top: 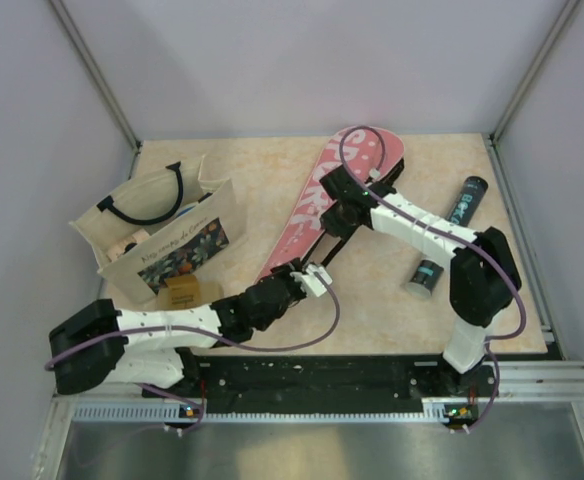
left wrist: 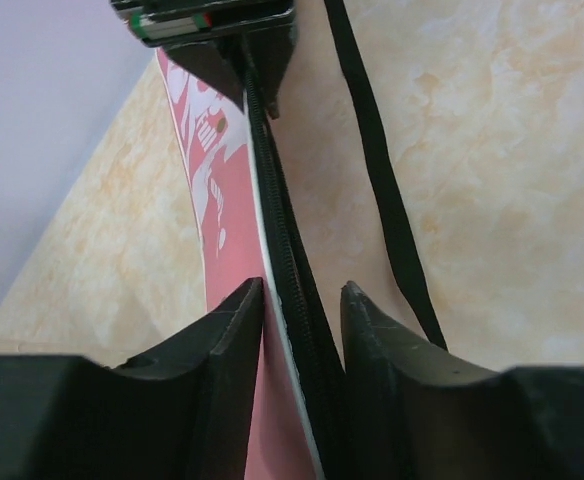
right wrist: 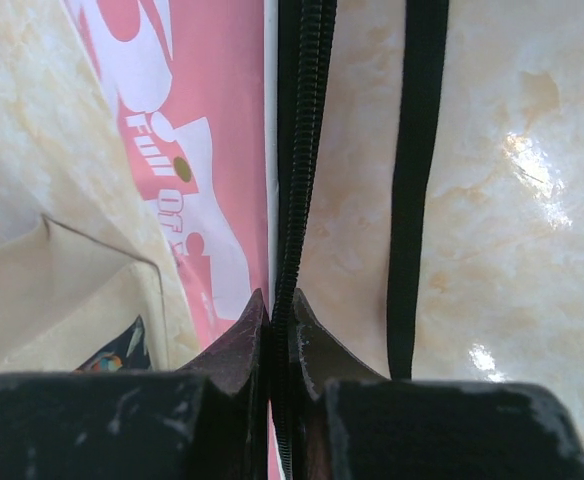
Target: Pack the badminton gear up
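The pink "SPORT" cover (top: 317,205) lies diagonally on the table, its black zipper edge (left wrist: 277,200) facing right and its black strap (left wrist: 382,190) loose beside it. My left gripper (top: 307,277) is at the cover's narrow near end, its jaws closing onto the pink side and the zipper band (left wrist: 302,300). My right gripper (top: 337,215) is farther up the same edge, shut on the zipper (right wrist: 294,200); it also shows in the left wrist view (left wrist: 247,60). A black tube (top: 467,200) with teal lettering lies to the right, its middle hidden by my right arm.
A beige tote bag (top: 162,235) with black handles stands at the left, close to the cover's near end. A small brown box (top: 182,293) sits in front of it. Frame posts rise at the table's back corners.
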You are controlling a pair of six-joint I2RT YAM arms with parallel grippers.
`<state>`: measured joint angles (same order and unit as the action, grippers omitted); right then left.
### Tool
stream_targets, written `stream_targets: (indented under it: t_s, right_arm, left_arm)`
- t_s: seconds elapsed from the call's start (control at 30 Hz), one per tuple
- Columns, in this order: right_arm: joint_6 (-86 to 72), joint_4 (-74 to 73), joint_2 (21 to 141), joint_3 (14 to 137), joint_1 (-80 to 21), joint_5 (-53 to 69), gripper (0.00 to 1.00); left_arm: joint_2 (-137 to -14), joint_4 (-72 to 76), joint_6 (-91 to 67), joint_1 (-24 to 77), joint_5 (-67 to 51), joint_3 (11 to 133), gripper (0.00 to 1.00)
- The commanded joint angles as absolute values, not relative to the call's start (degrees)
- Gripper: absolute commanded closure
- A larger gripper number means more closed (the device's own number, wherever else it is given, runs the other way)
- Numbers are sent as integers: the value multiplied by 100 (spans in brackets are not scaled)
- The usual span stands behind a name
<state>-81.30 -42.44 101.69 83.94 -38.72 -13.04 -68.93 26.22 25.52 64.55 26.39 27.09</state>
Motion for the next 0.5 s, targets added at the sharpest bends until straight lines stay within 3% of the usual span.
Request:
stream_targets:
  t_s: [0.0, 0.23, 0.37, 0.47]
  right_arm:
    - [-8183, -3754, 9739, 8122, -3841, -923, 100]
    - [-7508, -2797, 9282, 7402, -3832, -809, 100]
    - [-6813, -2041, 8922, 6839, -3744, -607, 98]
    - [-6084, -1320, 8570, 6321, -3648, -291, 82]
  left_arm:
    - [-7014, 2980, 2418, 6416, 3383, 2988, 67]
    - [-6821, 1524, 1329, 6232, 3779, 3620, 99]
    - [-6479, 1196, 968, 6196, 3552, 3630, 100]
    - [-6136, 1038, 450, 6126, 3341, 3568, 100]
